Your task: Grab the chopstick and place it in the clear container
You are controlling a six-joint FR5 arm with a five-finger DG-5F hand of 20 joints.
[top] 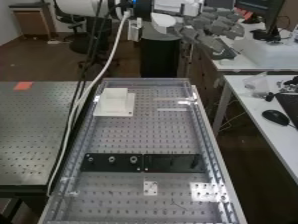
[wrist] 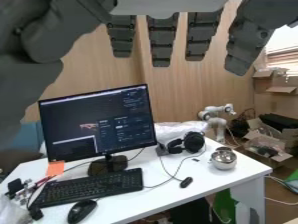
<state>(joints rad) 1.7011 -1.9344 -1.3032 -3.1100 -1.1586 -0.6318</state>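
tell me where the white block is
In the high view, the white block sits near the far left corner of the perforated bench top, beyond the two black plates.

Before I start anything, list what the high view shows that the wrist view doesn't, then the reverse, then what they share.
High view: the white block, the black plate on the bench with holes, and the white cable.

Wrist view: the headphones, a shiny round pot and cardboard boxes.

Both: the hand, open. Each also has a monitor, a keyboard and a black mouse, though I cannot tell whether they are the same ones.
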